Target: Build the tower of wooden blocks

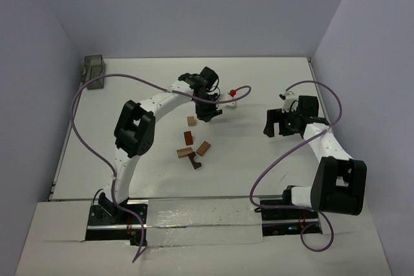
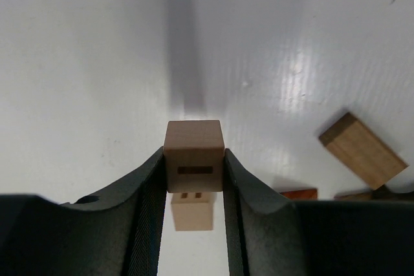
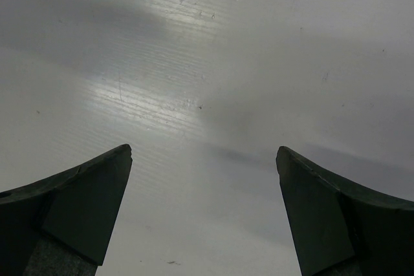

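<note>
Pinches a light tan wooden cube (image 2: 193, 139) in the left gripper (image 2: 194, 159), centre of the left wrist view, by its flat sides, probably to carry it level for stacking. Beneath, perhaps its reflection, perhaps another block. Leaves a tan wooden cuboid (image 2: 362, 150) and a reddish-brown piece (image 2: 299, 193) loose at lower right. Holds the right gripper (image 3: 204, 148) spread above the white table (image 3: 207, 63), idle.
</note>
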You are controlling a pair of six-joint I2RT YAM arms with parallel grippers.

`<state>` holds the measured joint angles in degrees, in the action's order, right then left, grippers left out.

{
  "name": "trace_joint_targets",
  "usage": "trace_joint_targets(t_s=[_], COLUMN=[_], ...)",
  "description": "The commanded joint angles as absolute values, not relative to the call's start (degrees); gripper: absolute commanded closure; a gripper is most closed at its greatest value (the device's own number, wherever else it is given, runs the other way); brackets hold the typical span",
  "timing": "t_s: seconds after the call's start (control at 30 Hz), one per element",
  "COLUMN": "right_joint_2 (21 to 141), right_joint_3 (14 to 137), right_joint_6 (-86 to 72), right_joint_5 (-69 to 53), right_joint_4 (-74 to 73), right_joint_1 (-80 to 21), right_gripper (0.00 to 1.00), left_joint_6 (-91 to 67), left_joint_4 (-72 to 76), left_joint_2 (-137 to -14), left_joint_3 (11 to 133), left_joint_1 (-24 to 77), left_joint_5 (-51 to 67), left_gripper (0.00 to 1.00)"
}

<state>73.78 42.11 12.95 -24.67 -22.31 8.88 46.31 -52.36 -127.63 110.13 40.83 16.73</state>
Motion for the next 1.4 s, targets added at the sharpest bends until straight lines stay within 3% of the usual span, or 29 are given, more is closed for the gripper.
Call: trace_joint_targets(t_s=[0.0,0.7,1.23,1.37], right_joint_2=[74.00,74.00,74.18,74.18], right_joint_3=[44.30,44.38,44.47,44.56], right_joint_6=[13.67,13.45,13.45,13.36], right_joint_5=[-24.65,-25.22,-25.40,-25.40], right_joint_4=[-21.14,-21.36,-21.45,-21.45], right_joint_1=[8.53,8.61,8.53,8.53], right_gripper=[0.00,0.00,0.00,0.00], left_joint_6=[50.19,50.19,49.92,49.75], left_joint_4=[-56.50,-55.11,-54.40,-54.23], left_joint_2=[-130.00,-131.22,-129.37,-128.50], left_joint_3=[113.90,110.31,107.40,107.31], left_joint_1=[39.80,36.56,36.56,36.48], left_joint_5=[17.65,15.29,15.91,16.00], left_gripper=[0.79,0.71,0.49,0.35])
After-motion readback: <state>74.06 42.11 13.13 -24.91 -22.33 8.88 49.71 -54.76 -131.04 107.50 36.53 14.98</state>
